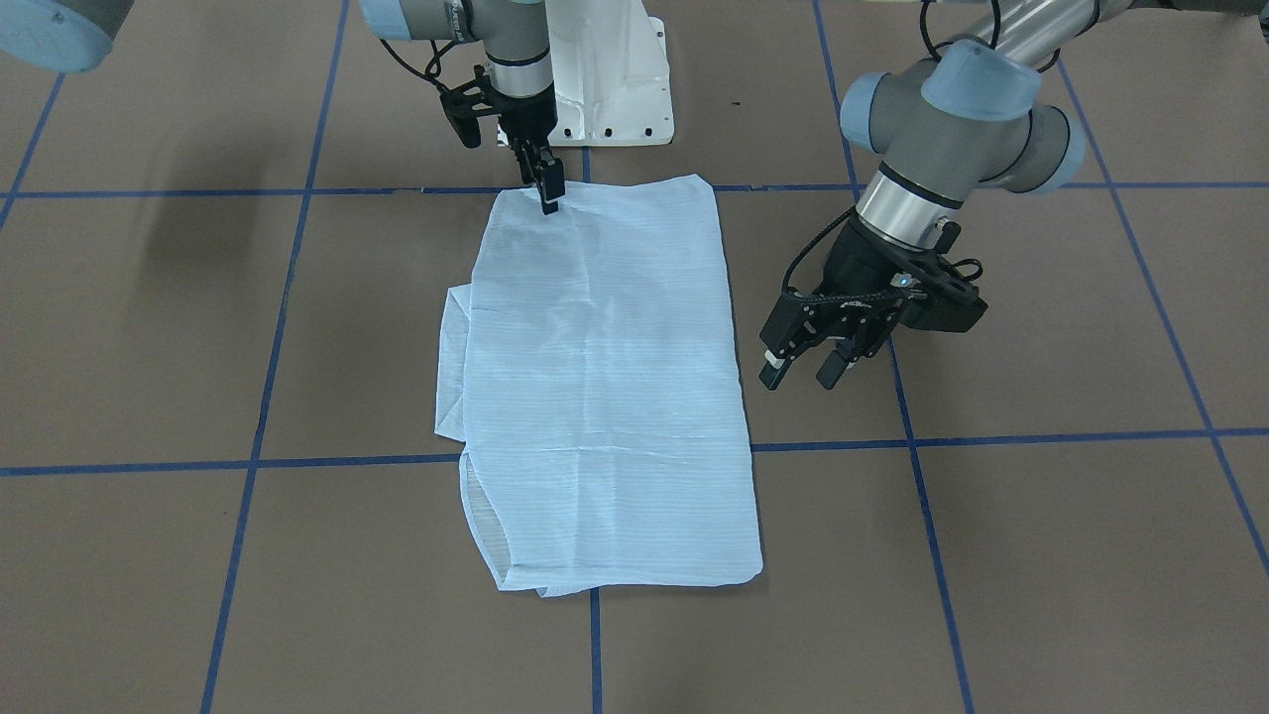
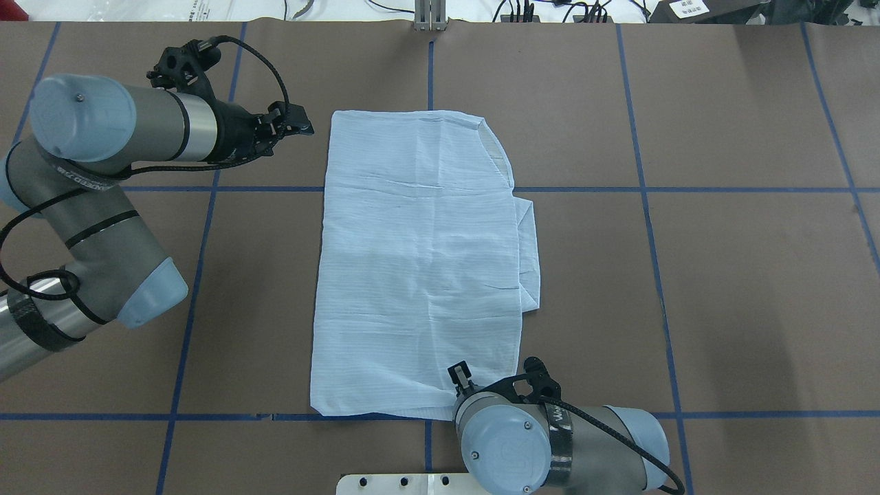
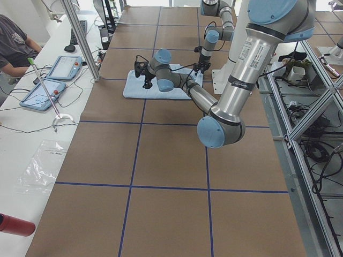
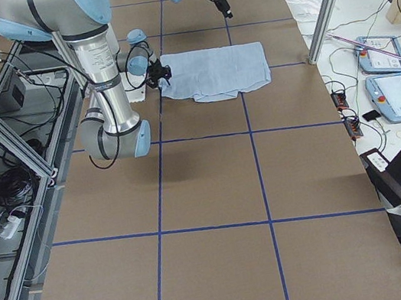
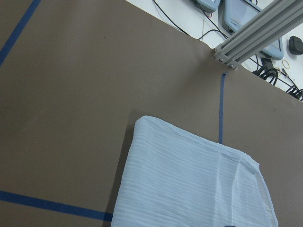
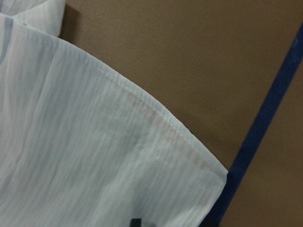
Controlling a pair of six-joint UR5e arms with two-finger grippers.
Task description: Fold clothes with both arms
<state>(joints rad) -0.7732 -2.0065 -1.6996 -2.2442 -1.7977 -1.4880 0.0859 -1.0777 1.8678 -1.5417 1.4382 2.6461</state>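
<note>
the shirt (image 1: 605, 377) lies flat on the brown counter (image 1: 1041, 516), folded into a long pale-blue panel. one short end is near the white pedestal base (image 1: 615, 89) and the other is towards the far side. it covers a crossing of the blue tape lines (image 1: 991, 437), and on the robot's right side a lower layer of cloth (image 2: 529, 254) sticks out past the long edge.

the right gripper (image 1: 548, 198) points straight down at the shirt's near corner on the robot's right, with its tip on or just over the cloth. we cannot tell whether its jaws are together or hold the fabric. its wrist camera shows only the hemmed corner (image 6: 189, 151) lying flat beside a tape line.

the left gripper (image 1: 799, 375) hangs off the shirt's opposite long edge, clear of the cloth, with its jaws apart and nothing between them. in the overhead view this gripper (image 2: 292, 125) sits just beside the shirt's far corner.
</note>
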